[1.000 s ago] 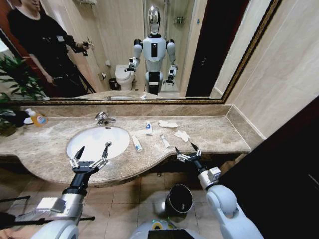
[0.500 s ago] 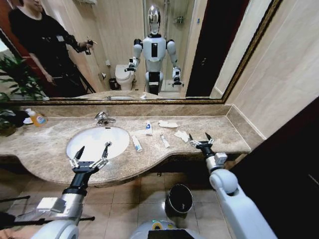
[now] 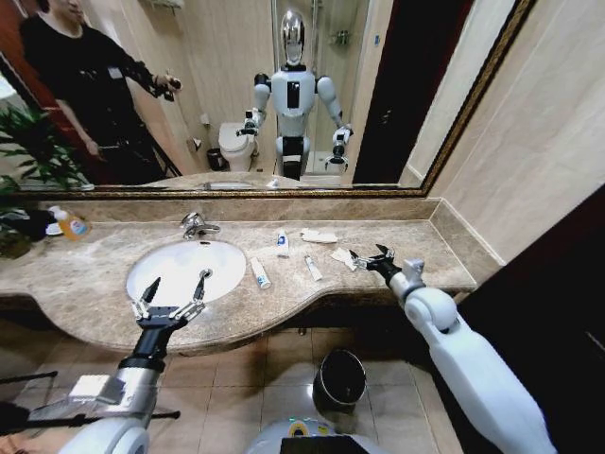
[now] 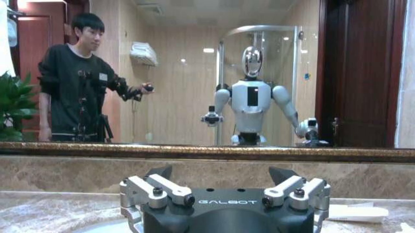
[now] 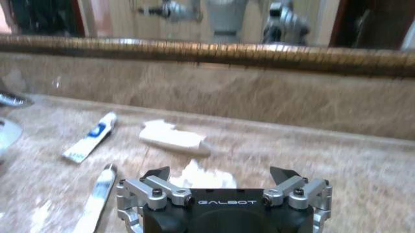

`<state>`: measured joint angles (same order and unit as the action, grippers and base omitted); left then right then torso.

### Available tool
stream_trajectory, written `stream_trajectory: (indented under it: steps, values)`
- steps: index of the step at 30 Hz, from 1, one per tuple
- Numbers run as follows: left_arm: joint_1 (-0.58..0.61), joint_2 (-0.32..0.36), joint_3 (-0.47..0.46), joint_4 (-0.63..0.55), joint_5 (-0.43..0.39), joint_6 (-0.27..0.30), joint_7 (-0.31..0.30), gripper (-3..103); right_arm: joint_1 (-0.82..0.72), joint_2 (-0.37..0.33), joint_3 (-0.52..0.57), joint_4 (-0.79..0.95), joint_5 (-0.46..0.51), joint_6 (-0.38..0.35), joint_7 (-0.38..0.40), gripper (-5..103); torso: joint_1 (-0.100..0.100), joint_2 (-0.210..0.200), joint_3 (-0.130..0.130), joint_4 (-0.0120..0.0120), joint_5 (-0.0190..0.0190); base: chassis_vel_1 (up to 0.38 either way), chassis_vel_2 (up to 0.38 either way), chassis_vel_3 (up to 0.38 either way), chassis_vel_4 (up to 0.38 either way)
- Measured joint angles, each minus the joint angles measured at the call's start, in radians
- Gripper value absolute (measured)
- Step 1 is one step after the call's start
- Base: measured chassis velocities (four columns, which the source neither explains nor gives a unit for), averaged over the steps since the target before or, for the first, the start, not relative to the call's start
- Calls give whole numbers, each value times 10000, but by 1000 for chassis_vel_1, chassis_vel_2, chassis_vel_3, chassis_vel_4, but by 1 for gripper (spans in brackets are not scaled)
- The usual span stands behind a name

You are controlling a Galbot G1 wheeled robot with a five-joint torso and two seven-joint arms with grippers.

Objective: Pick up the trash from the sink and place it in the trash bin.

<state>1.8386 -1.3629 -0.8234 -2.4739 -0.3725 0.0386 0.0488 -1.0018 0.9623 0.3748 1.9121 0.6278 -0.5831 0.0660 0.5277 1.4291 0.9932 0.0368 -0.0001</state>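
The sink (image 3: pixel 178 265) is a white oval basin in a brown marble countertop (image 3: pixel 80 284). The trash lies on the counter to its right: three white tubes (image 3: pixel 282 242) (image 3: pixel 259 273) (image 3: pixel 312 268), a flat paper piece (image 3: pixel 319 235) and a crumpled piece (image 3: pixel 342 256). My right gripper (image 3: pixel 369 257) is open just right of the crumpled piece; in the right wrist view the gripper (image 5: pixel 220 174) has that paper (image 5: pixel 204 175) between its fingertips' line and two tubes (image 5: pixel 91 137) (image 5: pixel 96 196) off to one side. My left gripper (image 3: pixel 173 291) hangs open over the basin's front rim. The black trash bin (image 3: pixel 338 380) stands on the floor below.
A chrome faucet (image 3: pixel 196 225) stands behind the basin. At the far left are a yellow bottle (image 3: pixel 69 225) and a plant (image 3: pixel 28 151). A mirror (image 3: pixel 236 95) runs along the back wall, and a tiled wall closes the counter's right end.
My right arm has moved from the counter's front edge and reached over the countertop, leftward toward the crumpled paper. The left arm has stayed put.
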Motion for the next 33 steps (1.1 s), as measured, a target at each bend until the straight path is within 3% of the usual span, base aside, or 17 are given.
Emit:
stream_trajectory:
  steps: [8,15,19,26,30,32,33]
  values:
    - [-1,0,0,0,0,0,0,100,553,403,-944,-502,538,-226,510,100,-2,0,-1,0,1,0,0,0,0]
    - [0,0,0,0,0,0,0,100,1428,1027,-1816,-1869,-720,662,592,100,-1,0,0,0,0,0,0,0,0]
    - [0,-1,0,0,0,0,0,100,1634,1099,-1896,-2156,-891,721,606,101,-1,0,-1,0,-1,0,0,0,0]
    - [0,0,0,0,0,0,0,100,1624,995,-1868,-2196,-787,268,587,86,-1,0,-1,0,1,0,0,0,0]
    - [0,0,0,0,0,0,0,100,1648,947,-1827,-2293,-779,257,533,65,-1,0,-1,-1,1,0,0,0,0]
    - [0,0,0,0,0,0,0,100,1657,951,-1827,-2312,-782,271,533,65,-1,0,-1,0,1,0,0,0,0]
    - [0,0,0,0,0,0,0,100,1679,977,-1826,-2372,-808,363,535,59,-1,0,-1,0,1,0,0,0,0]
